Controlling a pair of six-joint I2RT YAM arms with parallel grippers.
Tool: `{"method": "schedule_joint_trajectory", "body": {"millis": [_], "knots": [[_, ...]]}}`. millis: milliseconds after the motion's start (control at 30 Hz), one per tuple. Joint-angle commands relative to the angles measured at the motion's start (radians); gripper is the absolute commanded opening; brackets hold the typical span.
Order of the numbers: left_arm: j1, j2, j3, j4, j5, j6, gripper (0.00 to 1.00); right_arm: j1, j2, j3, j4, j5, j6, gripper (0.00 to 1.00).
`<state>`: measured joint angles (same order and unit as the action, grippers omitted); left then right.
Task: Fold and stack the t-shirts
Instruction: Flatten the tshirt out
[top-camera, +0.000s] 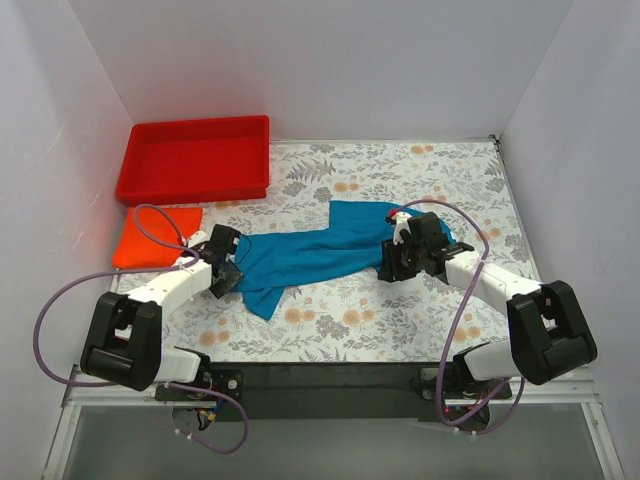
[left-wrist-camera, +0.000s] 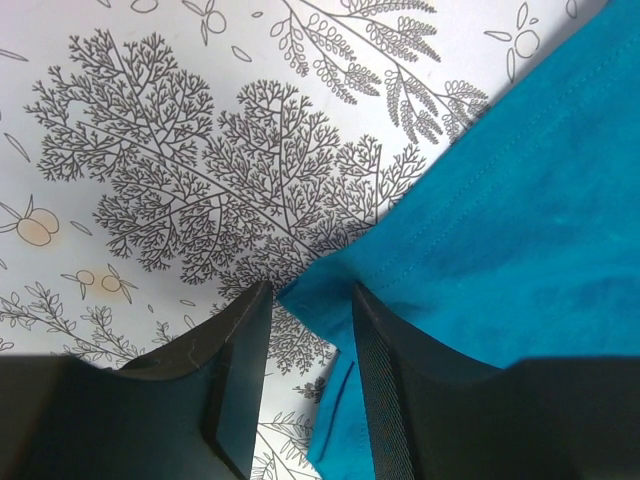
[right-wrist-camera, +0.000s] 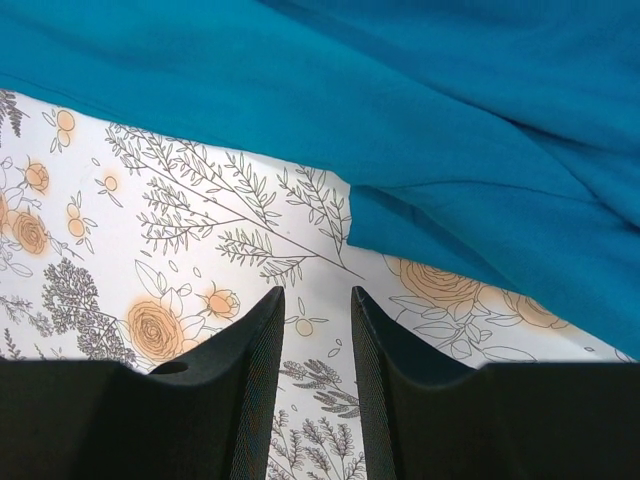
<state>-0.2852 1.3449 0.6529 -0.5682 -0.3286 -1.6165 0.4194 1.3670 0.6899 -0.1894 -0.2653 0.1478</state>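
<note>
**Nearly on the cloth — both claws at the teal shirt's near edge**

Right now the teal t-shirt (top-camera: 310, 258) lies bunched in a long, twisted band across the middle of the table (top-camera: 400, 325), not yet laid flat. The orange t-shirt (top-camera: 150, 240) sits well apart at the left, just in front of the red tray (top-camera: 195, 160).

The left gripper (left-wrist-camera: 310, 300) is low at the band's left end. Its jaws are spread, with only the very tip of a hemmed corner lying in the gap. The right gripper (right-wrist-camera: 315, 300) is also spread, holding nothing. Its tips are over bare floral surface, and the shirt's folded edge lies just ahead of them.

The risks look plain enough. If the left claw closes where it is, it may catch only a sliver of hem, which could slip free once pulled. If the right one closes without advancing, it would likely pinch air. If it pushes in further, it may grab both layers at the fold, so the shirt would rise as a rope rather than open out.

The left arm's purple cable (top-camera: 150, 222) loops over the orange shirt and might drag it.
</note>
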Motion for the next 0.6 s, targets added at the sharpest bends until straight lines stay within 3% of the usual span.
{"method": "schedule_joint_trajectory", "body": {"millis": [0,200,300,433,567], "knots": [[0.003,0.059,-0.013,-0.018,0.036,0.001,0.36,0.004,-0.035,-0.006,0.038,-0.023,-0.019,0.4],[-0.003,0.109,0.005,-0.041,0.037,0.004,0.35,0.004,-0.054,-0.023,0.053,-0.041,-0.019,0.4],[-0.009,0.117,0.004,-0.056,0.03,-0.002,0.26,0.002,-0.066,-0.03,0.057,-0.041,-0.019,0.4],[-0.012,0.106,0.005,-0.079,0.007,-0.017,0.03,0.002,-0.074,-0.03,0.057,-0.038,-0.019,0.4],[-0.012,0.057,0.05,-0.137,-0.058,-0.007,0.0,0.002,-0.097,-0.038,0.053,0.007,-0.007,0.4]]}}
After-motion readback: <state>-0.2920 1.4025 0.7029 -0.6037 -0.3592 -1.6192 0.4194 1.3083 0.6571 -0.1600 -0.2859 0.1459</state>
